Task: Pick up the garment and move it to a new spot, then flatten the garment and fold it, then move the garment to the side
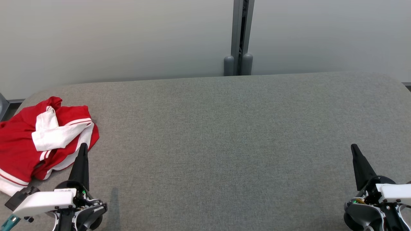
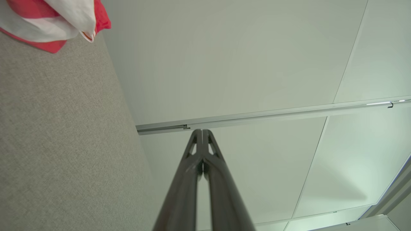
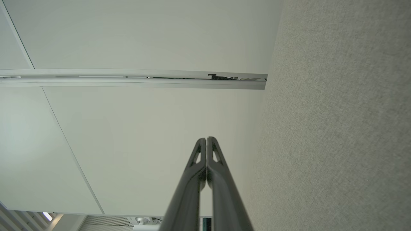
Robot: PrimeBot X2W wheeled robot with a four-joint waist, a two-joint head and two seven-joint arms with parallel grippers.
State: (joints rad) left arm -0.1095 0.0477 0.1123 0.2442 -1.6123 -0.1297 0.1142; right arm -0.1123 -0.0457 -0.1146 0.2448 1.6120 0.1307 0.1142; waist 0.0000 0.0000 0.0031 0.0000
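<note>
Garment (image 1: 17, 141) cut off at head view's left edge

Grey fabric table (image 1: 224, 128); pale panelled wall (image 1: 112, 38)

Obstacles: the garment (image 1: 48, 134), a crumpled red-and-white heap on the left end of the table (image 1: 224, 144), just beside the tip of the left gripper (image 1: 84, 146); the wall panels (image 1: 112, 38), rising straight behind the far edge; a grey post (image 1: 238, 61) in the seam between them, about mid-table. Open ground: the grey fabric surface lies bare from the heap's right hem to the rounded right end. The right gripper (image 1: 353, 147) stands well apart from the left at the near edge, each with fingers pressed together.
</note>
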